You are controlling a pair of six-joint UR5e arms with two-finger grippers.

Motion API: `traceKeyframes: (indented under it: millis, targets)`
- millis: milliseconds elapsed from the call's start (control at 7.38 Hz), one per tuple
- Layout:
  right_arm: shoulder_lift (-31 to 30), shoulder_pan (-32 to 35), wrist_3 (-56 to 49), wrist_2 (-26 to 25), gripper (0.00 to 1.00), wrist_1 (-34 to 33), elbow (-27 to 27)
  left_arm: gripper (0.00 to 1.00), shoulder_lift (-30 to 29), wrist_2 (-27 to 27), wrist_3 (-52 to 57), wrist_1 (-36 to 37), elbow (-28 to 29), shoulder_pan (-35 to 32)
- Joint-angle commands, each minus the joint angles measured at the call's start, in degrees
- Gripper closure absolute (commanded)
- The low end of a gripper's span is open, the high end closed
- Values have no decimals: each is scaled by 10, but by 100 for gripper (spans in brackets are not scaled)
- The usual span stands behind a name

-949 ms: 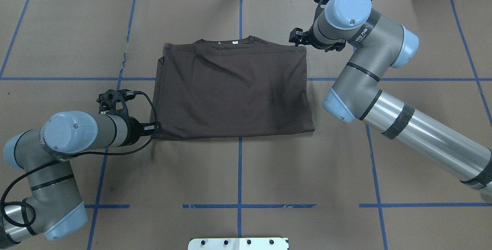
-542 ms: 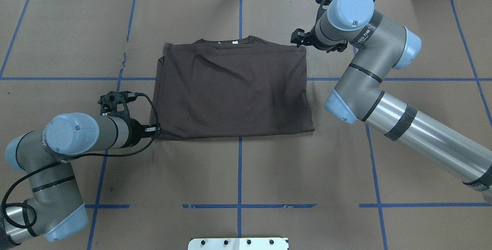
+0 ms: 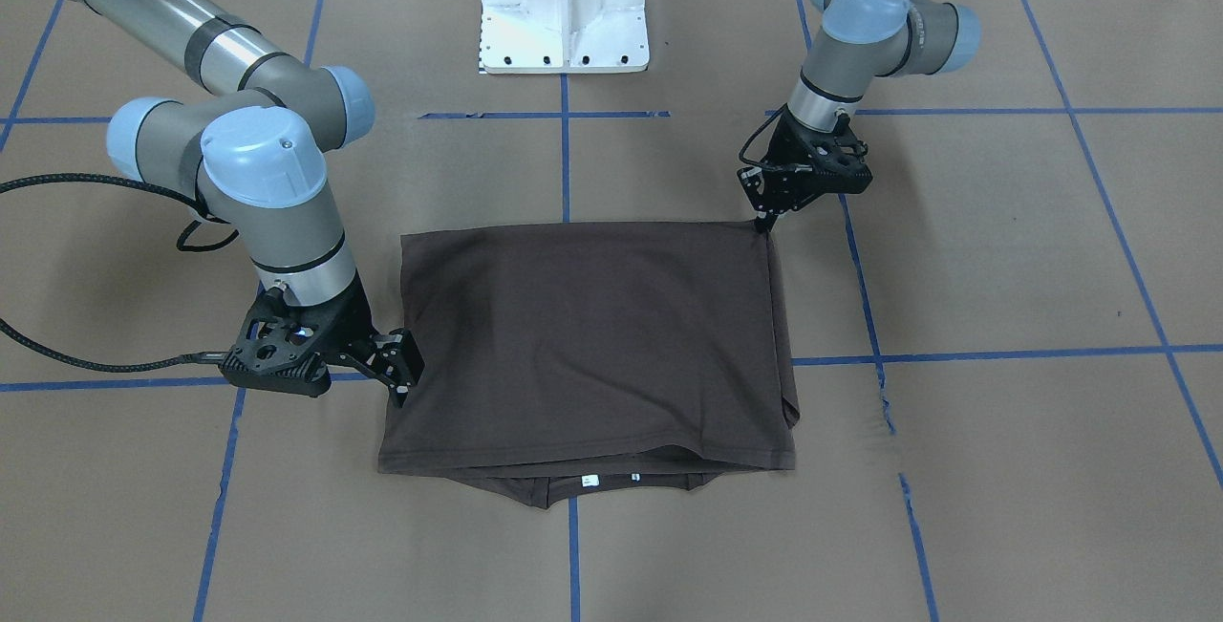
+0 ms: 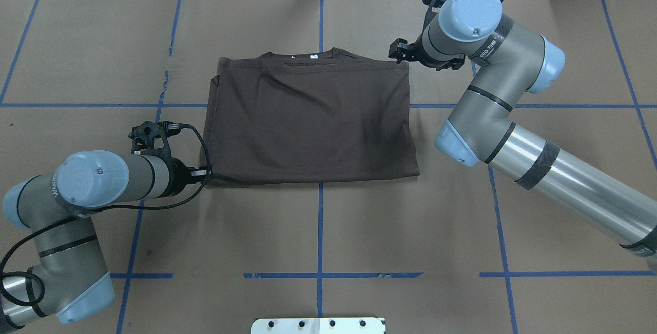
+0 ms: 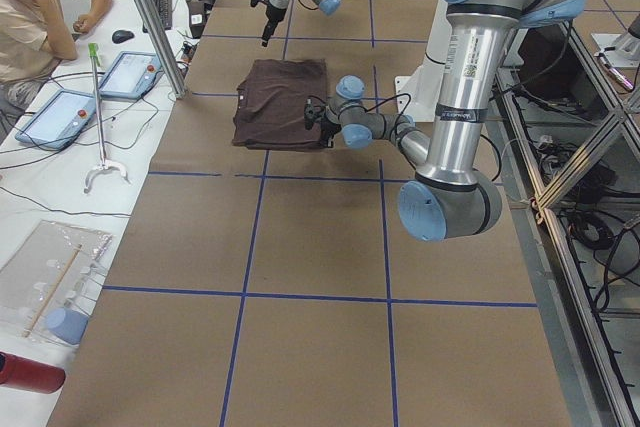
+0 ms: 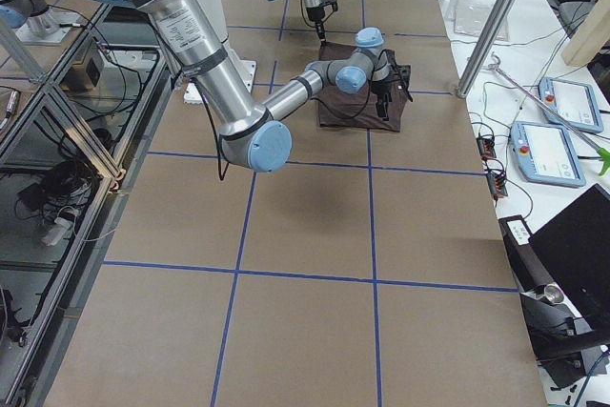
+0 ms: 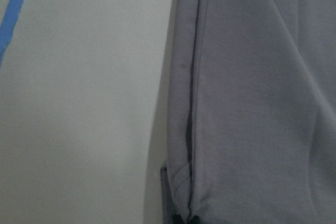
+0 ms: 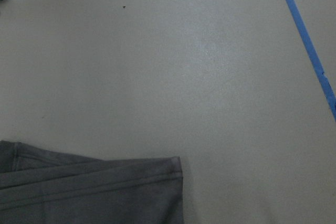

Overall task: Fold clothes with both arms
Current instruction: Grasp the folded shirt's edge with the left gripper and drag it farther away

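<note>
Okay, T-shirt [image 4: 313, 123] lay flat on the table [image 4: 318, 231], already squared into a rectangle, sleeves tucked under, hem brought up far enough that only the collar and white neck tag [image 3: 590, 481] peeked out beyond the far edge. Left pincer [image 3: 762, 221] sat low with its tips right at the shirt's near corner, cloth spreading away from it toward the other arm. It was clenched on the cloth. Right pincer [image 3: 399, 393] hung just beside the diagonally opposite corner, at the collar end, the fabric edge running alongside its tips, and I couldn't tell whether it was clenched or released. I judged the first folds done, with a side-to-side fold left
</note>
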Motion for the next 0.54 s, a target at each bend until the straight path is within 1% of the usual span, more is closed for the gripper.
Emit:
traceKeyframes:
  millis: [0, 136, 271, 407]
  targets:
    - [0, 0, 3, -1, 0, 0, 4, 100, 7, -1, 148, -2, 21, -88]
    - [0, 0, 6, -1, 0, 0, 5, 100, -15, -1, 205, -3, 78, -149]
    - [0, 0, 8, -1, 0, 0, 5, 100, -89, -1, 232, -3, 161, -191]
    - [-1, 0, 9, 0, 0, 0, 10, 100, -164, 14, 232, -39, 269, -209]
